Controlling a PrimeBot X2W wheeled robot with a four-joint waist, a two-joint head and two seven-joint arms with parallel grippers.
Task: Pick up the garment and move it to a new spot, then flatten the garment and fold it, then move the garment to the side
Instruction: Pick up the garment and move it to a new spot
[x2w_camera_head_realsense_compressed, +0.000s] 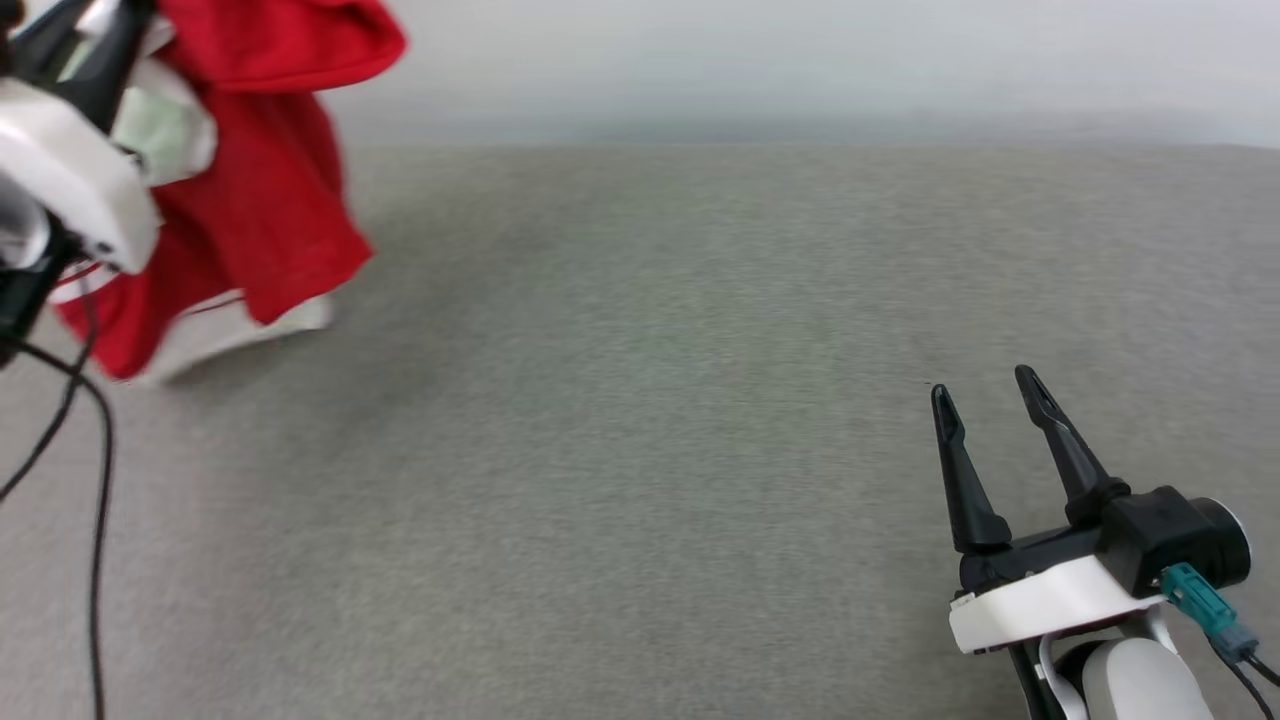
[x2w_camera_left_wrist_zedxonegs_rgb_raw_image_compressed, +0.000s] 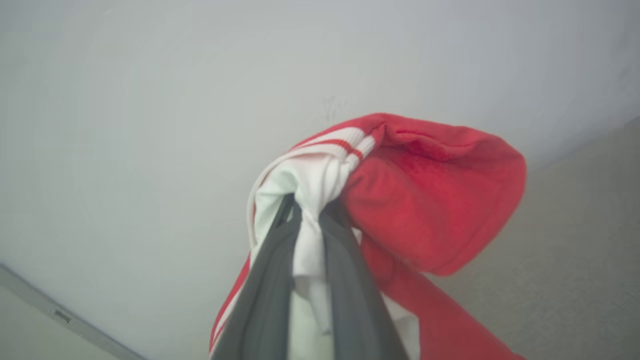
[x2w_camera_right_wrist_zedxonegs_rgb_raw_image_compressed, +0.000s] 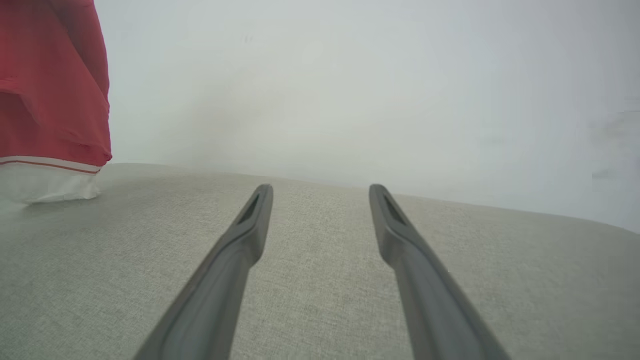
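Grey cloth-covered surface (x2w_camera_head_realsense_compressed: 700, 450): its centre looks the likely new spot | red jersey T-shirt (x2w_camera_head_realsense_compressed: 270, 200): bunched, hanging far left, white hem brushing the surface | left gripper (x2w_camera_left_wrist_zedxonegs_rgb_raw_image_compressed: 310, 210): pinching white striped trim | right gripper (x2w_camera_head_realsense_compressed: 983, 382): fingers spread, empty, low right | advice: raise the hem free before carrying; lower gently, hem first.

grey woven surface (x2w_camera_head_realsense_compressed: 640, 420) at 6 o'clock; plain pale wall (x2w_camera_head_realsense_compressed: 800, 60) at 12 o'clock, meeting it in a level line; light soft, even.
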